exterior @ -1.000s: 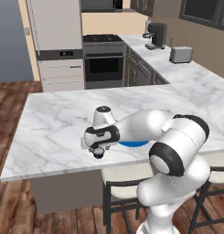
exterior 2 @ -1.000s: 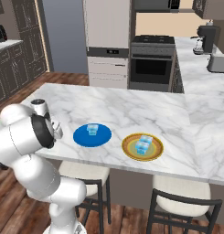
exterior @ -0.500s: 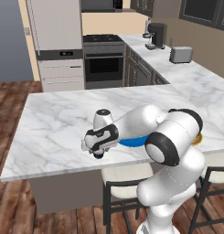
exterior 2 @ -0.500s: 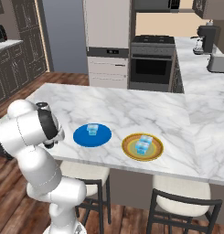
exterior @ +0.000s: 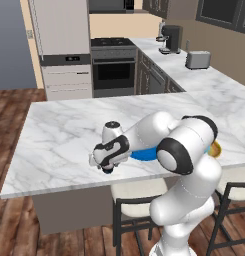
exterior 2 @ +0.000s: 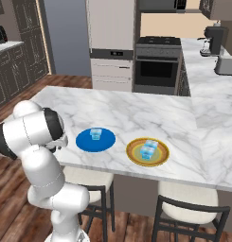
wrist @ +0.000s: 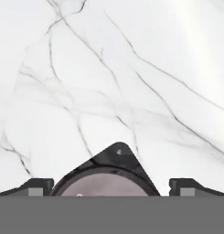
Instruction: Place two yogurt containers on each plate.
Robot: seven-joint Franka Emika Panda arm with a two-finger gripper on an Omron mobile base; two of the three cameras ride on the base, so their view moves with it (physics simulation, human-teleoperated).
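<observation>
**Hand view: dark cup sitting right between wide-open fingers**

Hand view first: we're looking straight down at the marble counter (wrist: 131, 68), and the squat dark yogurt cup (wrist: 106, 176) with its pale top is sitting at the bottom of the picture, right between the two fingertips (wrist: 35, 186). The gripper (wrist: 106, 189) is standing spread wide, with a gap on each side of the cup, so we're not gripping anything.

From the left base view we're seeing the gripper (exterior: 105, 162) hanging low over the front part of the counter, near its front edge, with the arm folded back over the blue plate (exterior: 144, 155).

Moving out in the right base view, the blue plate (exterior 2: 84, 142) is carrying one pale blue yogurt cup (exterior 2: 95, 134). Just beside it to the right, the yellow-rimmed plate (exterior 2: 131, 152) is carrying two pale blue cups (exterior 2: 148, 149), touching or nearly so.

Farther back, the oven (exterior 2: 157, 66) is standing against the wall.
</observation>
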